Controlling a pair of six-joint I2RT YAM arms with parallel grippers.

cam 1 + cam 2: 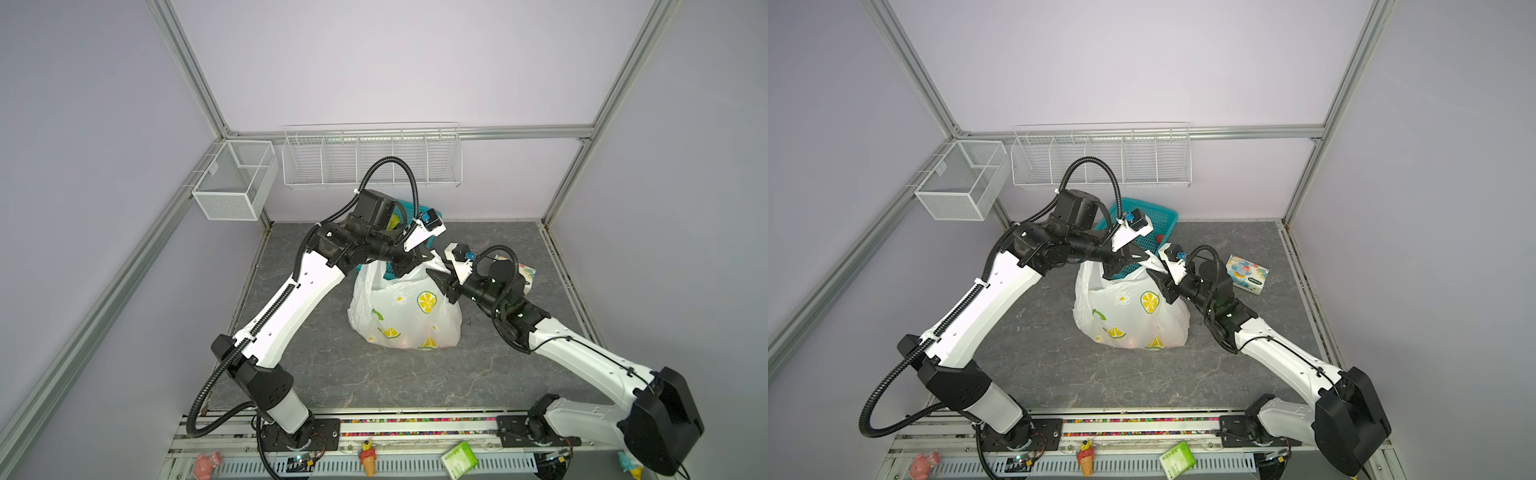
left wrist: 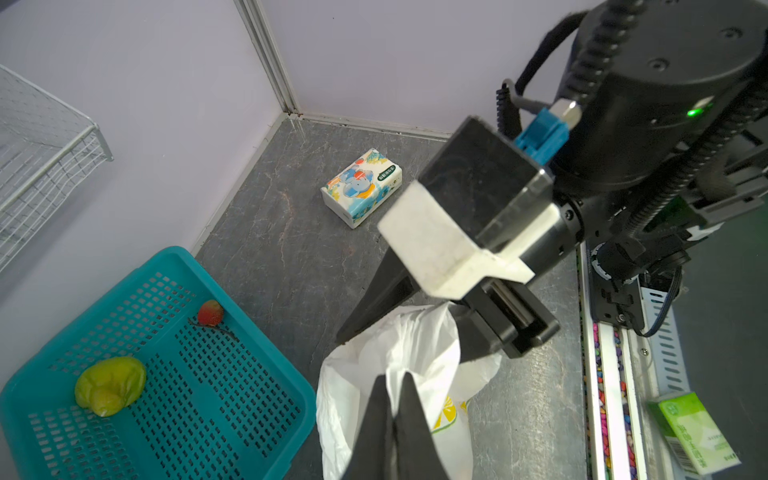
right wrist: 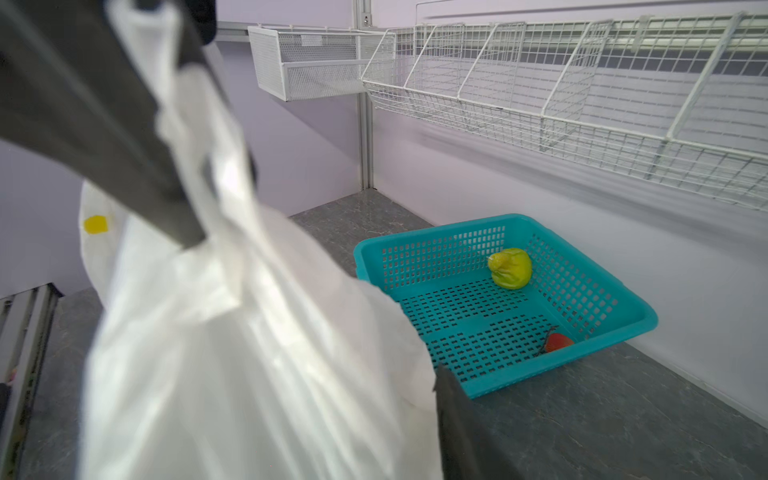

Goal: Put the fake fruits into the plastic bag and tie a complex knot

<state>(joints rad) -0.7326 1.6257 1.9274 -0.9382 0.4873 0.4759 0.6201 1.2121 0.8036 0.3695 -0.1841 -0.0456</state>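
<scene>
The plastic bag [image 1: 399, 311], white with lemon prints, stands mid-table, and pale fruit shapes glow through its lower film. My left gripper [image 1: 426, 257] is shut on the bag's bunched top. In the left wrist view its fingers [image 2: 376, 419] pinch the white film. My right gripper [image 1: 438, 284] is open right beside that bunch, its jaws apart on either side of it. One of its fingers [image 3: 457, 419] shows in the right wrist view, while the bag [image 3: 249, 332] hides the other. A green fruit [image 2: 110, 384] and a red strawberry [image 2: 210, 312] lie in the teal basket [image 2: 266, 374].
The teal basket [image 1: 1154, 220] sits just behind the bag by the back wall. A cartoon-printed packet [image 1: 1248, 274] lies behind the right arm. A wire shelf [image 1: 372, 160] and a mesh bin [image 1: 232, 180] hang on the walls. A green packet [image 1: 459, 459] and small figurines lie on the front rail.
</scene>
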